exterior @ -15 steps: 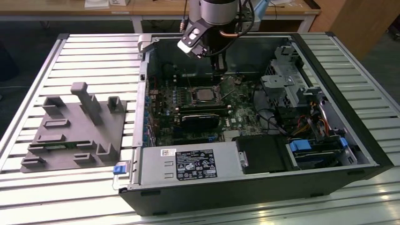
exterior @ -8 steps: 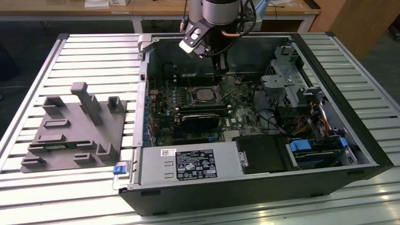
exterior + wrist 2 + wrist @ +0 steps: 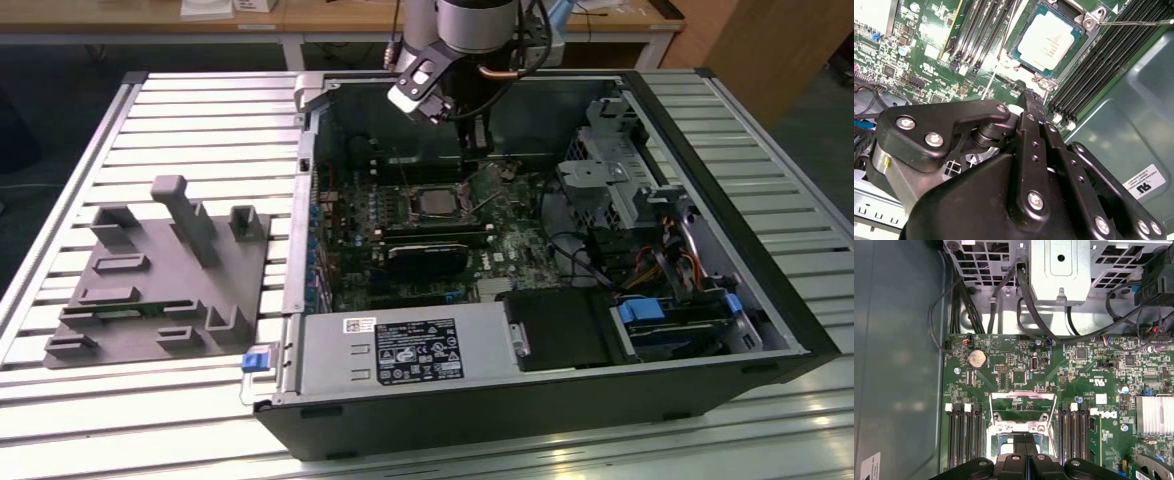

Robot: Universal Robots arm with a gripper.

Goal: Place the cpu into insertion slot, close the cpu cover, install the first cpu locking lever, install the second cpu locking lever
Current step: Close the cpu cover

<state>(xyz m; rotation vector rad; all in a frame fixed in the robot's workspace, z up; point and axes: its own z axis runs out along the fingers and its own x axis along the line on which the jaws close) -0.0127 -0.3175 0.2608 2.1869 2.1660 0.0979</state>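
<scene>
The cpu, a pale square chip, lies flat in the insertion slot on the green motherboard; in the exterior view the slot is at the board's middle. The cpu cover, a silvery frame with a cut-out middle, stands swung open beside the slot. Two thin lever rods stick out from the slot, unlatched. My gripper hangs just above the slot's hinge edge, its black fingers pressed together with nothing seen between them. It also appears in the first wrist view and the exterior view.
Black memory slots flank the slot on both sides. A metal drive cage and cables fill one end of the open case, whose wall rises close by. A grey fixture lies on the slatted table at the exterior view's left.
</scene>
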